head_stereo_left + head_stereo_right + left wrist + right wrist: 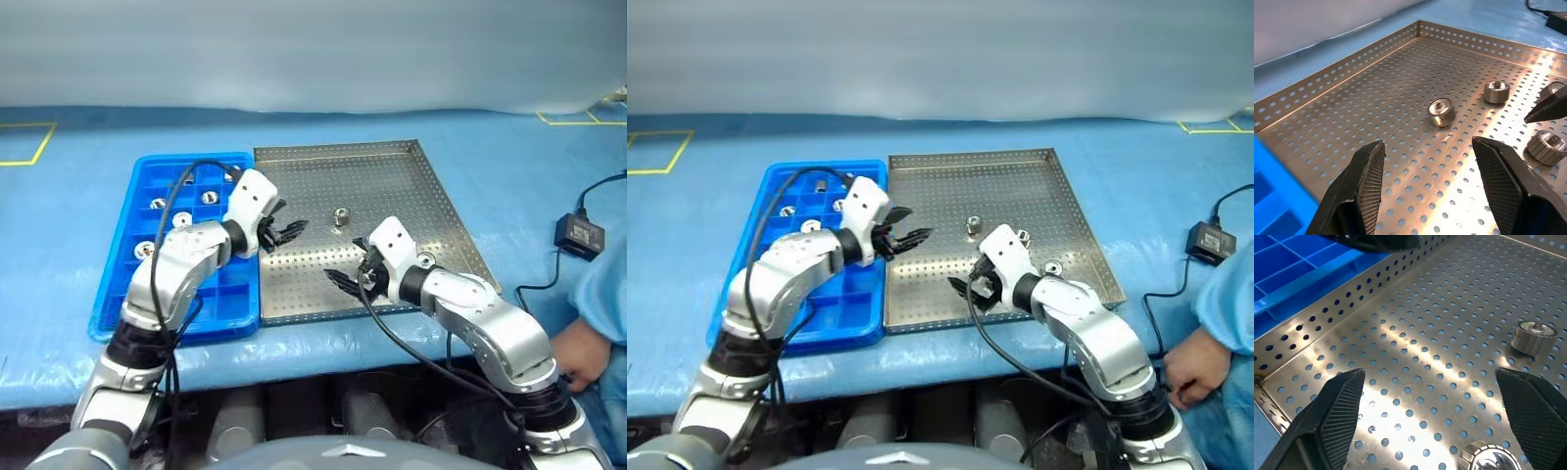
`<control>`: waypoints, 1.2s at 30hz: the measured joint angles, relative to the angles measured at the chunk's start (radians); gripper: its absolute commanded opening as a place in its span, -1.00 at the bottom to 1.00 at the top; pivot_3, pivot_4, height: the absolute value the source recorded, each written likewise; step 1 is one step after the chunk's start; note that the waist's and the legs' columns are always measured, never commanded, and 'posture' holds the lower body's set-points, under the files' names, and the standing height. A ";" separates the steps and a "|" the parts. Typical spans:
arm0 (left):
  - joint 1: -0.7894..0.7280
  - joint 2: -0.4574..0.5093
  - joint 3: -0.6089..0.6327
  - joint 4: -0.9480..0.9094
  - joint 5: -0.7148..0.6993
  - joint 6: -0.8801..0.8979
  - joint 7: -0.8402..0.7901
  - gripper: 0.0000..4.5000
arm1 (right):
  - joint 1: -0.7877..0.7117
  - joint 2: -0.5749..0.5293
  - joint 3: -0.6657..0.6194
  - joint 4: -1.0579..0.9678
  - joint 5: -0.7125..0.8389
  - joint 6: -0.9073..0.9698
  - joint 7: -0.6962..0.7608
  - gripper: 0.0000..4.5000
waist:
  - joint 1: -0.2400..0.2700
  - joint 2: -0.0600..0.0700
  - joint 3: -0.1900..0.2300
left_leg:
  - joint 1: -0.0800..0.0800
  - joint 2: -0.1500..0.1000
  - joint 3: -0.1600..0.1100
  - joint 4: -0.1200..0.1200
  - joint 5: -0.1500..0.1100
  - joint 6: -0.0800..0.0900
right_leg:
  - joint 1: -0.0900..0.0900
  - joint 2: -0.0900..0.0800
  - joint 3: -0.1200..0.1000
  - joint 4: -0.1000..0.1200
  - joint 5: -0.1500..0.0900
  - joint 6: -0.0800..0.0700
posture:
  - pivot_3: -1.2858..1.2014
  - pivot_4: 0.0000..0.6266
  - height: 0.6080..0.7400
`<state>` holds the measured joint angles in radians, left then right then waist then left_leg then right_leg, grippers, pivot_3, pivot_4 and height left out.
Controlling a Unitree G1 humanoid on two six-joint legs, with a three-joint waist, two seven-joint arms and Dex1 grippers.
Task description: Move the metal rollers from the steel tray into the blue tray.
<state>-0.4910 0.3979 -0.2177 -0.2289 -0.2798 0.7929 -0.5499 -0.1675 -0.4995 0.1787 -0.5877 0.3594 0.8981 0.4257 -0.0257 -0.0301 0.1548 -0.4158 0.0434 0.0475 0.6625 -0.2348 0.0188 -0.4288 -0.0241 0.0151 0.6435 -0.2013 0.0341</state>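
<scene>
A: Where do things stand?

B: The left tool (290, 231) hangs over the left part of the steel tray (411, 157), jaws apart and empty. The right tool (345, 281) sits low near the tray's bottom edge, jaws spread wide, also holding nothing.

A: And the metal rollers?

B: One roller (342, 216) stands near the middle of the steel tray; three more (1024, 236) (1053, 266) lie toward its right side, close by the right arm. Several rollers (158, 204) already rest in compartments of the blue tray (147, 166), left of centre on the blue tabletop.

A: What could go wrong?

B: I'd judge the two tools are near each other over the same tray, so reaching for the same roller could bring the fingers together. A roller on its side could roll away on the perforated floor if a finger nudges it off-centre. A release over a grid wall rather than a compartment may bounce the piece out.

A: Any writing?

B: None that I can read on the trays or rollers; the black adapter (580, 234) at right is too small to tell
</scene>
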 measured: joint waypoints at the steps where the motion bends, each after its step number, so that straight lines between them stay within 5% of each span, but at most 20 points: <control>1: -0.018 -0.005 -0.027 0.040 0.007 -0.017 -0.020 0.37 | 0.012 0.000 -0.003 -0.015 0.000 0.007 -0.010 1.00 | -0.005 0.000 0.000 | 0.000 0.000 0.000 0.000 0.000 0.000 | 0.000 0.000 0.000 0.000 0.000 0.000 | -0.12 -0.52 1.00; 7: -0.074 -0.047 -0.153 0.187 0.041 -0.096 -0.146 0.37 | 0.101 -0.019 -0.076 -0.099 0.000 0.054 -0.055 1.00 | -0.052 0.000 0.000 | 0.000 0.000 -0.001 0.000 0.000 0.001 | 0.000 0.000 0.002 0.000 0.000 0.001 | -0.16 -0.52 1.00; 16: -0.107 -0.114 -0.174 0.326 0.087 -0.149 -0.173 0.37 | 0.144 -0.033 -0.112 -0.136 0.000 0.075 -0.076 1.00 | -0.107 0.000 0.000 | 0.002 0.000 -0.001 0.001 0.000 0.001 | 0.000 0.000 0.005 0.001 0.001 0.003 | -0.18 -0.52 1.00; 33: -0.112 -0.162 -0.213 0.430 0.174 -0.177 -0.193 0.37 | 0.124 0.022 -0.065 -0.079 0.005 0.071 -0.060 1.00 | -0.129 0.000 0.000 | 0.002 0.000 -0.001 0.001 0.000 0.001 | 0.000 0.000 0.006 0.001 0.002 0.005 | -0.17 -0.52 1.00; 36: -0.112 -0.177 -0.212 0.440 0.182 -0.189 -0.193 0.10 | 0.111 0.025 -0.058 -0.078 0.004 0.069 -0.056 1.00 | -0.128 0.000 0.000 | 0.002 0.000 -0.001 0.001 0.000 0.001 | 0.000 0.000 0.006 0.001 0.002 0.005 | -0.17 -0.52 1.00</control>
<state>-0.6027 0.2212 -0.4300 0.2108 -0.0979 0.6037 -0.7432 -0.0569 -0.4745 0.1210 -0.6653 0.3635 0.9675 0.3698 -0.1532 -0.0296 0.1545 -0.4137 0.0432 0.0469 0.6634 -0.2351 0.0196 -0.4289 -0.0238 0.0212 0.6444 -0.1990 0.0395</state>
